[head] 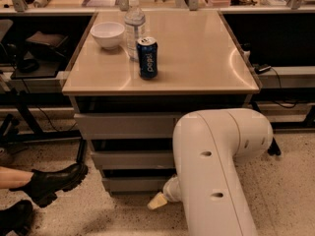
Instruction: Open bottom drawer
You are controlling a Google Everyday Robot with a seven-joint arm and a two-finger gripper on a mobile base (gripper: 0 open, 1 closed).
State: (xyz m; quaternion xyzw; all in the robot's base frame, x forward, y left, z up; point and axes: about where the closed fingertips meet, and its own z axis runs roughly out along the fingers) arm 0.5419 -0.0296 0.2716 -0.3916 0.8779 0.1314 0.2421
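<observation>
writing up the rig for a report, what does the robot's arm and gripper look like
The arm is a thick, smooth cream-white tube with a rounded elbow and two small dark oval holes; no cables or markings show. It narrows to a white wrist, and the gripper, low by the bottom drawer, shows as a pale yellowish tip.

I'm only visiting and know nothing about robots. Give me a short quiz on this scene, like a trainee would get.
1. True or false: the gripper is down low, near the bottom drawer.
2. Which item stands nearest the front edge of the table? A bowl, B bottle, C can.
3. Fill in: under the table top there are ___ drawer fronts.
Key: 1 true; 2 C; 3 three.
</observation>
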